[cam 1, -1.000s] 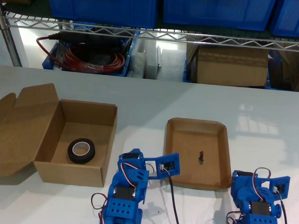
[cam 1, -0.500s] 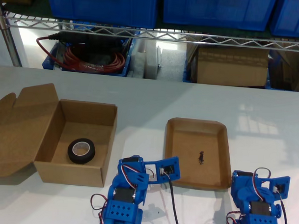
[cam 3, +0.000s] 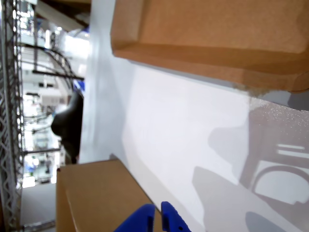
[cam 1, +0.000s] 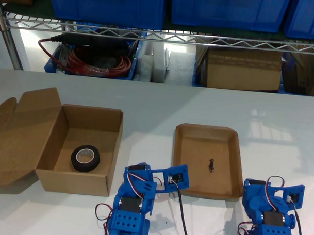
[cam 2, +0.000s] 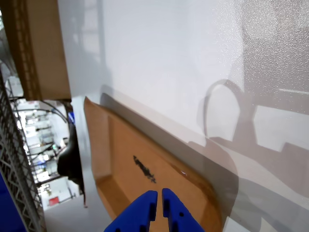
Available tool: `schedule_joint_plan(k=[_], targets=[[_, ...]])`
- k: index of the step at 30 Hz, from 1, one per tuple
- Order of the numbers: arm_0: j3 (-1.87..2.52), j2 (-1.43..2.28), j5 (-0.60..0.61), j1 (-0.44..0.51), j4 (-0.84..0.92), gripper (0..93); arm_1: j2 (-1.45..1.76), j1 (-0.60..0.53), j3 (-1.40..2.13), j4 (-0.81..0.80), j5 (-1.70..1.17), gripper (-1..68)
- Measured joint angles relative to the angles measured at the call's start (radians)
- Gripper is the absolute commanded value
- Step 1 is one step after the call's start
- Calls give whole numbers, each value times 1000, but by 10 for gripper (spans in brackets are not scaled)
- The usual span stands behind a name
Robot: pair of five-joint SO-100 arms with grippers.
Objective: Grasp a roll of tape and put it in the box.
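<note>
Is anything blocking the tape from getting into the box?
No. The roll of tape already lies flat on the floor inside the box, whose flap lid is folded open. Nothing covers it. Both grippers are empty and pulled back at the near table edge.

No readable text, labels or numbers on anything here.

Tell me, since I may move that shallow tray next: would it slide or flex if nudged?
The tray looks like thin cardboard, nearly empty, so it is probably light and would slide on the smooth table. Its low walls would likely bend if pinched.
</note>
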Motion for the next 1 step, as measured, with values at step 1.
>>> schedule_joint_plan(k=[1], targets=[[0,0,0,0,0,0,0,0,0,0,0,3]])
